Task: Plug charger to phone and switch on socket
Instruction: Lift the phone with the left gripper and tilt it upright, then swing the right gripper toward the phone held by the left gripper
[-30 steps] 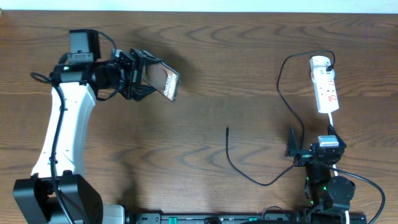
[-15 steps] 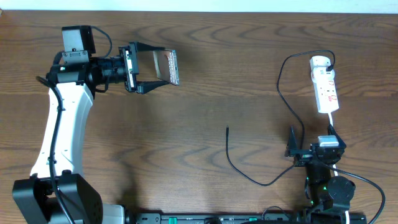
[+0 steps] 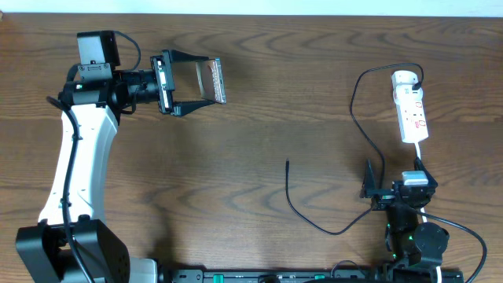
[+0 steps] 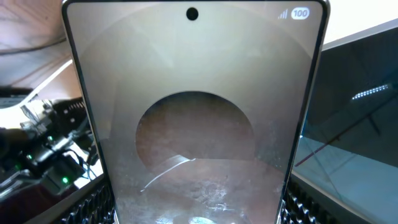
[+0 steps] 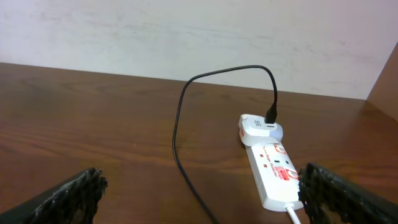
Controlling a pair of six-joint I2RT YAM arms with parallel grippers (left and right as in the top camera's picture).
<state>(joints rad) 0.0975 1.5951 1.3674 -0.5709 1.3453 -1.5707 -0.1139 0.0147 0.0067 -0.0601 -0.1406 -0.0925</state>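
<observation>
The left hand (image 3: 211,82) is lifting the phone (image 3: 214,79) toward the far edge of the worktop (image 3: 275,102) and moving it slightly away from its own arm. The wrist is rolling level, so the phone, slanted a second ago, is turning almost edge-on to the overhead camera. Over the last half second the hand is slowing, shifting only a little farther from the near side.

Glossy phone (image 4: 196,124), white plastic socket (image 5: 274,173), grained wooden table (image 3: 259,118).
</observation>
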